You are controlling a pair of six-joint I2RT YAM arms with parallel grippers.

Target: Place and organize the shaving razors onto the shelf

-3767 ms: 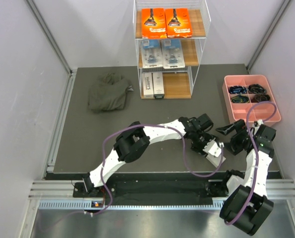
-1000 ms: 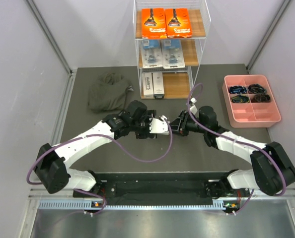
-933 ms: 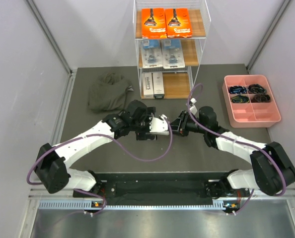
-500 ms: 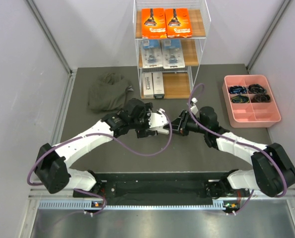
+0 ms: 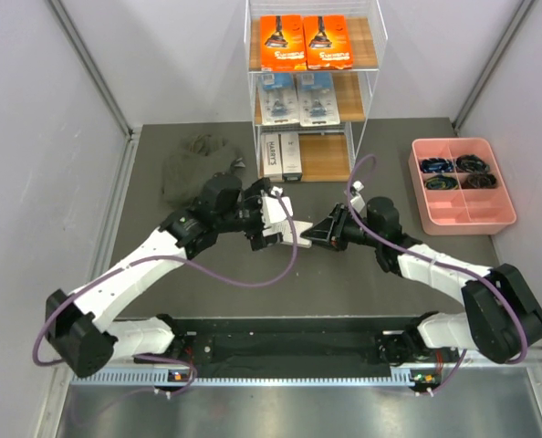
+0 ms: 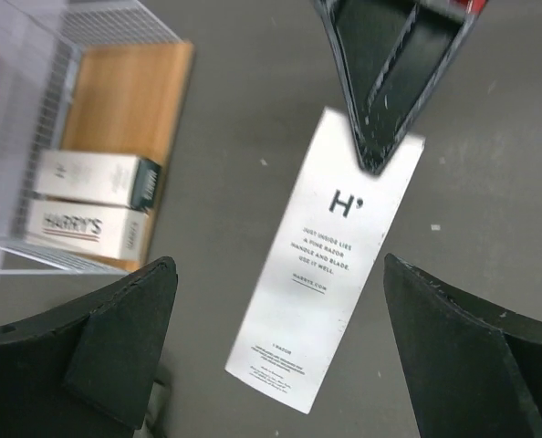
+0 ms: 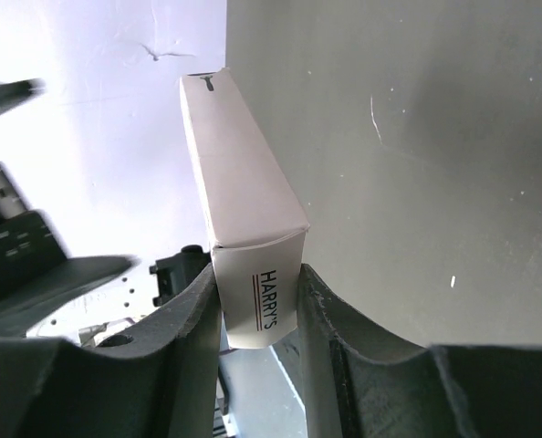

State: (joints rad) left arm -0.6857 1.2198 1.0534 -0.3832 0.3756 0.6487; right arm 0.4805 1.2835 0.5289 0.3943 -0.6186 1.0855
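Observation:
A slim white razor box (image 6: pixel 330 255) printed with "H'" is pinched at its far end by my right gripper (image 6: pixel 380 91). In the right wrist view the fingers (image 7: pixel 193 319) clamp its "HARRY'S" end (image 7: pixel 264 301). From above, that box (image 5: pixel 285 224) sits between both arms, with my right gripper (image 5: pixel 318 233) shut on it. My left gripper (image 5: pixel 260 219) stands wide open. Its fingertips (image 6: pixel 157 283) flank the box's near end without touching. The shelf (image 5: pixel 355 137) holds orange boxes (image 5: pixel 306 42) on top, blue blister packs (image 5: pixel 297 99) in the middle and two white boxes (image 5: pixel 280 155) at the bottom.
A pink compartmented tray (image 5: pixel 504 205) with dark items stands at the right. A dark crumpled cloth (image 5: pixel 193 169) lies left of the shelf. The right half of the bottom wooden tier (image 6: pixel 130 100) is bare, next to the two white boxes (image 6: pixel 88 201).
My left gripper has let go of the white box, opened wide and drawn back to the left. The right gripper has moved over and closed on the box.

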